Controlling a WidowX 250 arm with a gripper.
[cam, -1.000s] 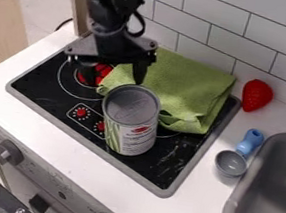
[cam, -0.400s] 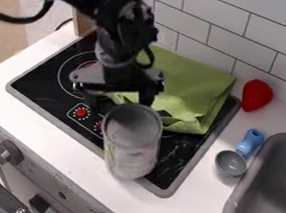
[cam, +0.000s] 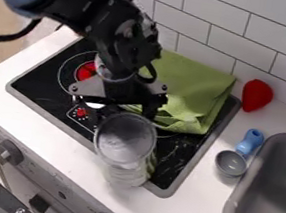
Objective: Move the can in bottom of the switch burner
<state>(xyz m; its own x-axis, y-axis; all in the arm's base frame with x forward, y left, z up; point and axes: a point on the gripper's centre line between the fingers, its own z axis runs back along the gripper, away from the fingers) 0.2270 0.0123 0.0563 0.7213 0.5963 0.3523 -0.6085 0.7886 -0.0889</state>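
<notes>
Nearest, below the cooktop (cam: 62,124), are the knobs (cam: 11,152). The can (cam: 125,140) is at the cooktop's front rim, overlapping the bench (cam: 65,148) in view; whether its base sits flat I can't tell. Just behind it, above the cooktop, the hand (cam: 127,110) is spread wide, seemingly not gripping. A push high on the can could topple it, or its base might catch on the rim; too much push could send it off the bench.
</notes>
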